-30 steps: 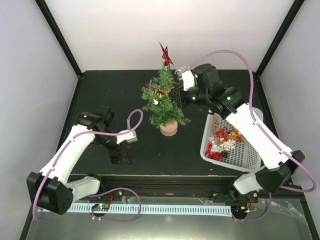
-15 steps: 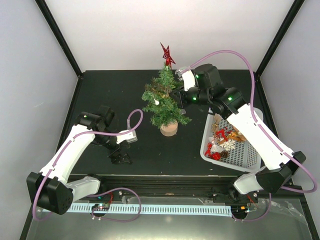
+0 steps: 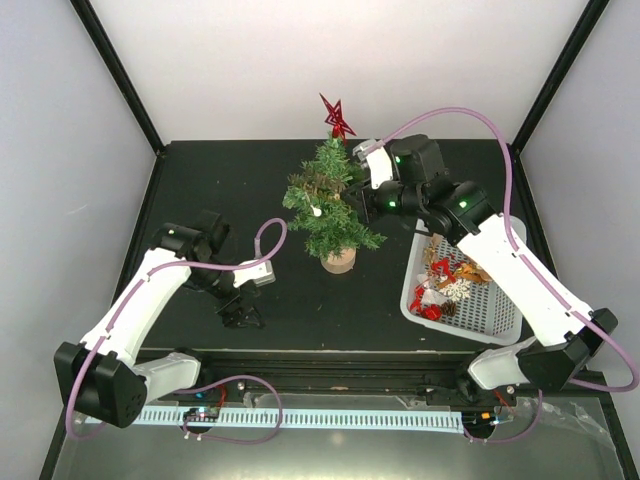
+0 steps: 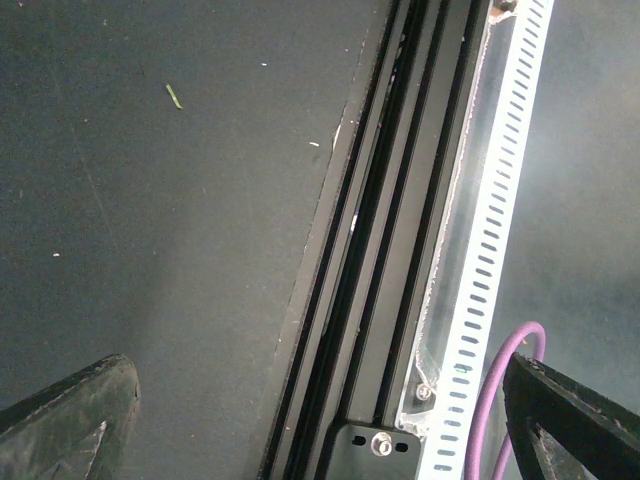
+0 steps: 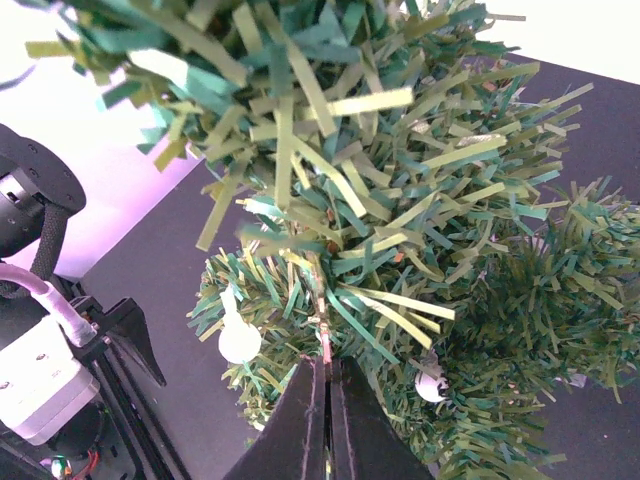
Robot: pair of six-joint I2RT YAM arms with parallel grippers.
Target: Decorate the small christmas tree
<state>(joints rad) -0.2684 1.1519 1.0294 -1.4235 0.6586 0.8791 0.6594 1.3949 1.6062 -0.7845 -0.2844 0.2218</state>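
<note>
One small christmas tree (image 3: 330, 205) stands upright on its round wooden base (image 3: 338, 260) near the middle of the black bench (image 3: 220, 200), slightly above centre in the overhead view. A red star (image 3: 336, 115) tops its tip. A brownish ornament (image 3: 312, 184) sits in the upper branches on the frame's left side, with a white ball (image 3: 316, 211) just below it.

The right tool (image 3: 362, 190) is pushed into the tree's foliage from the right of the frame, at about mid-height. In the right wrist view its two fingers (image 5: 300, 420) are pressed flat together at the bottom centre. A thin brownish strand rises from their tips into the needles, and it cannot be told whether they pinch it. Two white balls (image 5: 239, 341) hang among the branches on either side of the fingertips.

A white slatted basket (image 3: 500, 320) sits to the right of the tree and apart from it. It holds a heap of red, white and brown decorations (image 3: 445, 280).

At the lower left of the overhead view, well apart from the tree, the left tool (image 3: 241, 315) points down near the bench's front edge. Its jaws are spread wide and nothing is between them. The left wrist view shows bare black surface, the front rails and a white slotted strip (image 4: 490, 230) between the fingers, with a purple cable (image 4: 500, 380) at lower right.
</note>
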